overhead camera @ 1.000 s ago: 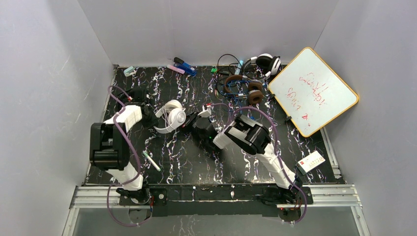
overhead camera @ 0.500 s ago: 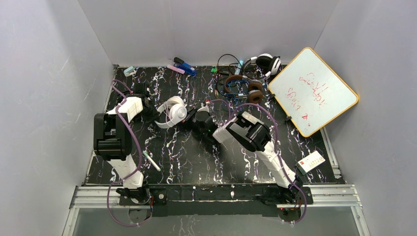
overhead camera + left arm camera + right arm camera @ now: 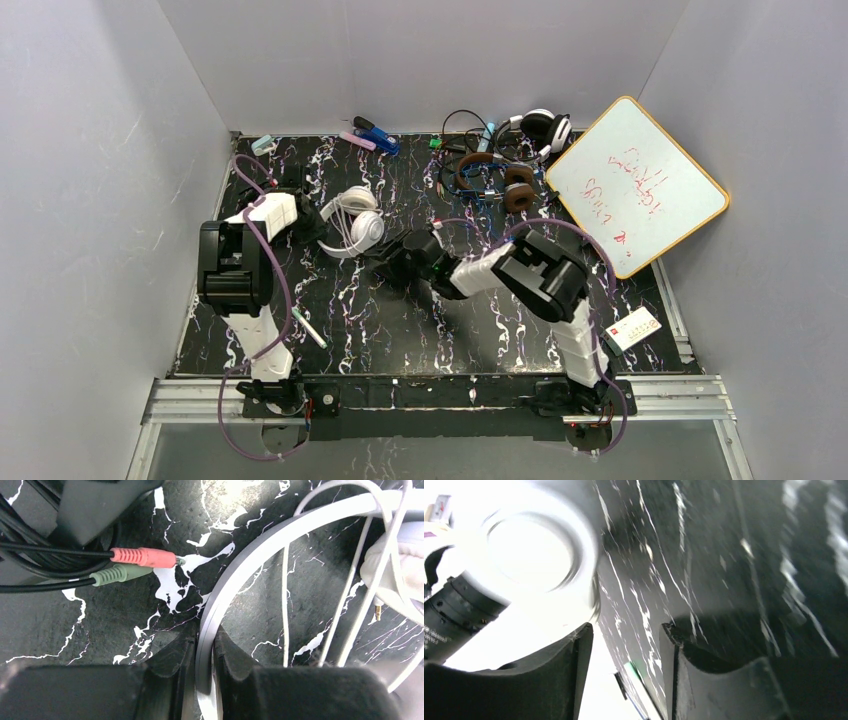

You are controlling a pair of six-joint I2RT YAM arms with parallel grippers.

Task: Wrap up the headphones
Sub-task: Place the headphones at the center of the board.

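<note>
The white headphones (image 3: 352, 222) lie left of the table's middle. My left gripper (image 3: 312, 222) is shut on their grey-white band (image 3: 240, 575), which runs between the fingers (image 3: 227, 655). Their thin white cord (image 3: 350, 595) loops over the band, beside an ear cup (image 3: 395, 565). My right gripper (image 3: 388, 262) is just right of them, open, with nothing between its jaws; a blurred white ear cup (image 3: 534, 555) fills the upper left of its view. The brown-cupped headphones (image 3: 500, 185) and a black-and-white pair (image 3: 540, 125) lie at the back right in tangled cords.
A black cable bundle with a pink plug (image 3: 142, 556) and a green plug (image 3: 120, 573) lies by the left gripper. A whiteboard (image 3: 635, 185) leans at the right. Markers (image 3: 372, 135) lie at the back, a pen (image 3: 308, 328) front left, a small card (image 3: 632, 328) front right.
The right gripper has opened and turned beside the white headphones. The left gripper carried the headphones a little farther back.
</note>
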